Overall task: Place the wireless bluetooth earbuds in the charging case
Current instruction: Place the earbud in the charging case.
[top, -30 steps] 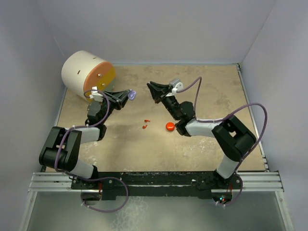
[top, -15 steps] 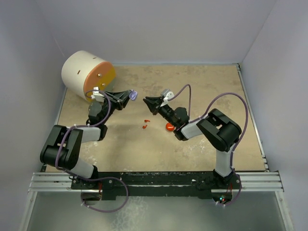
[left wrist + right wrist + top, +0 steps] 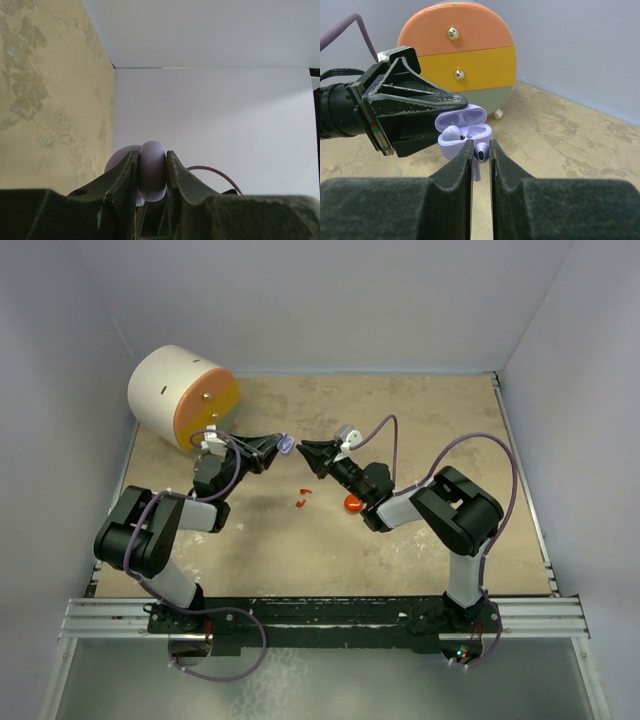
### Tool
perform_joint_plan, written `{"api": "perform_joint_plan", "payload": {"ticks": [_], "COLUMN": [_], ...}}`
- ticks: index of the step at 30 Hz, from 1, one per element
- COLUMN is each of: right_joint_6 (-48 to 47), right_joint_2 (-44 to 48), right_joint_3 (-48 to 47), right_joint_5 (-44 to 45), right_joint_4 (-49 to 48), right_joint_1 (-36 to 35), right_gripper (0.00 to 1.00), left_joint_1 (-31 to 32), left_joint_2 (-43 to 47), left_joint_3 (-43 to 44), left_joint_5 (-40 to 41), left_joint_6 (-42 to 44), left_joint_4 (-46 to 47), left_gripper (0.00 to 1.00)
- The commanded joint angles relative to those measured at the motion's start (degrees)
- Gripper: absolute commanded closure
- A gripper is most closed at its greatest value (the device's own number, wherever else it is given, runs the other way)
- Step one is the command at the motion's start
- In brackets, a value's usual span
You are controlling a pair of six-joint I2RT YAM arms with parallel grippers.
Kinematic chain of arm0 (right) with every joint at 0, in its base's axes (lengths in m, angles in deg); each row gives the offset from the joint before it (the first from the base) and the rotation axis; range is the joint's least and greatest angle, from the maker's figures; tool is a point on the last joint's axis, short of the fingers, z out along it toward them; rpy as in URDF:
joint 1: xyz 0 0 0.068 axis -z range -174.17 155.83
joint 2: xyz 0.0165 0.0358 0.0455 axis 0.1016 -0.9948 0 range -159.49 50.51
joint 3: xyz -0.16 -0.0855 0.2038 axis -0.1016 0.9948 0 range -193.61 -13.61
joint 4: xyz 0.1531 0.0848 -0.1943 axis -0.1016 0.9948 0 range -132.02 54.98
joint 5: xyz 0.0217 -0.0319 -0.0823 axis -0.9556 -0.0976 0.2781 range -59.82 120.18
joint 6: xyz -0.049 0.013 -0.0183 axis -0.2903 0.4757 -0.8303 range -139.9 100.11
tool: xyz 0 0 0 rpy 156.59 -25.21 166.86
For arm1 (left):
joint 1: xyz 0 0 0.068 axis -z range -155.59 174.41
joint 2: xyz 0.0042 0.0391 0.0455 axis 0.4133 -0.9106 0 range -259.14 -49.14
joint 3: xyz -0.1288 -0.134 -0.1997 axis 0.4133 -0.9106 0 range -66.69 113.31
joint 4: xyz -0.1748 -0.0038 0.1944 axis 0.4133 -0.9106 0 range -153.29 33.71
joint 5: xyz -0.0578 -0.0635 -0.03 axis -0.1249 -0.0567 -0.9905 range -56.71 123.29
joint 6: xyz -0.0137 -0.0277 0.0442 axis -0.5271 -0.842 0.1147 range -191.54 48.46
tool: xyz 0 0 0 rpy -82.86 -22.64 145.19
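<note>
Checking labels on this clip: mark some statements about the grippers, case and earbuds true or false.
1. The left gripper holds the purple case. True.
2. The case is closed. False: its lid is open.
3. The right gripper pinches a red earbud. False: it pinches a purple earbud.
4. Two red earbuds lie on the table. True.
5. A gripper holds the red disc. False: it lies on the table.

left arm (image 3: pixel 150 538), right arm (image 3: pixel 462 512): black links, white-grey shells | cables (image 3: pixel 470 444): purple, looped | right gripper (image 3: pixel 480 146): black tapered fingers (image 3: pixel 454 172), scuffed
</note>
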Motion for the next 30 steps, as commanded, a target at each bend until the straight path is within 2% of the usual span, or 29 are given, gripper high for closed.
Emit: {"api": "perform_joint_plan", "payload": {"ticks": [1, 30], "right_joint_6": [-0.9, -2.9], "right_joint_2": [2.0, -0.3], "right_joint_3": [-0.5, -6.8], "right_joint_5": [-1.5, -2.5], "right_joint_4": [-36.3, -42.9], "right_joint_1": [0.1, 0.5], "right_gripper": [1.0, 1.0], "left_joint_1": [1.1, 1.6], "left_joint_2": [-1.0, -6.0], "left_joint_3": [0.9, 0.4], "left_joint_5": [0.0, -0.2], "left_joint_6": [-1.3, -5.5], "left_joint_4": [6.6, 13.4], "left_gripper": [1.0, 1.0]}}
